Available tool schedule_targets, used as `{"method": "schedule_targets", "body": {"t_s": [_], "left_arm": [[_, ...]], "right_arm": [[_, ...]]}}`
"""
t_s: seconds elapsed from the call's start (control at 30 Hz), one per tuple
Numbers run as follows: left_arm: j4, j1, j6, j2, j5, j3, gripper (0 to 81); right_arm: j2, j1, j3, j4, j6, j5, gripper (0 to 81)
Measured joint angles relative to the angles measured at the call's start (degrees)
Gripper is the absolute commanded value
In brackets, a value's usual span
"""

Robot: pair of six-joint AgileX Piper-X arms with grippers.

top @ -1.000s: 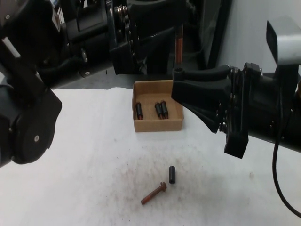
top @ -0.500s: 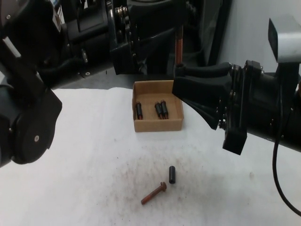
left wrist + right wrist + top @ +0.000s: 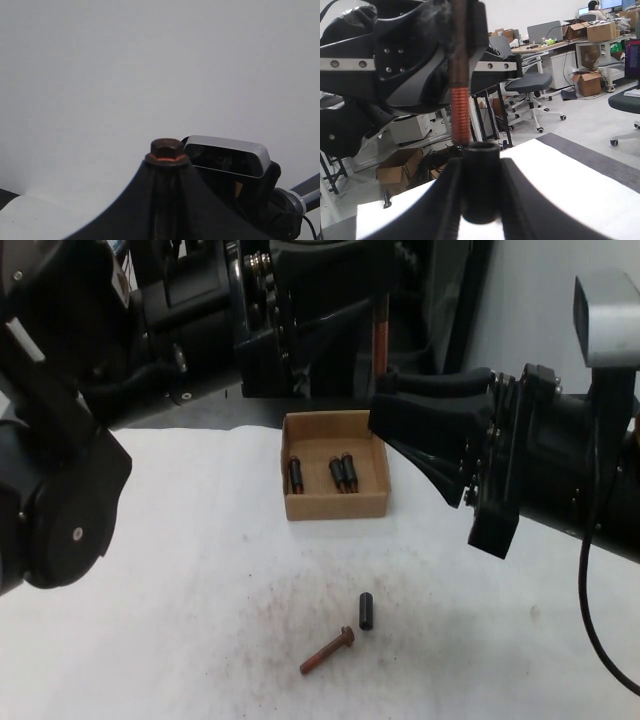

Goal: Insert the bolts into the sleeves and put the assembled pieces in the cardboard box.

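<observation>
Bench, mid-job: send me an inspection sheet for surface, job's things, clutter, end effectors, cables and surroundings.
Surface: white cloth, reddish stains around the loose parts.
Job's things: cardboard box holds three assembled pieces; loose bolt and loose sleeve lie apart on the cloth.
Clutter: nothing seen.
End effectors: left end effector shut on held bolt; right end effector shut on held sleeve, bolt tip at its mouth.
Cables: black cable beside the right arm.
Surroundings: office chairs, desks, floor boxes.
</observation>
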Motion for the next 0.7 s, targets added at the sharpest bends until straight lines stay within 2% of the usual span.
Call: {"method": "schedule_targets", "body": {"t_s": [0.27, 0.7], "left_arm": [[0.86, 0.00, 0.00, 0.00, 0.00, 0.00, 0.0], [1.48, 0.00, 0.00, 0.00, 0.19, 0.00, 0.0]], "right_arm": [[0.00, 0.00, 0.15, -0.23, 0.00, -2.56, 0.8], [0.00, 0.00, 0.15, -0.37, 0.00, -2.56, 0.8]]}}
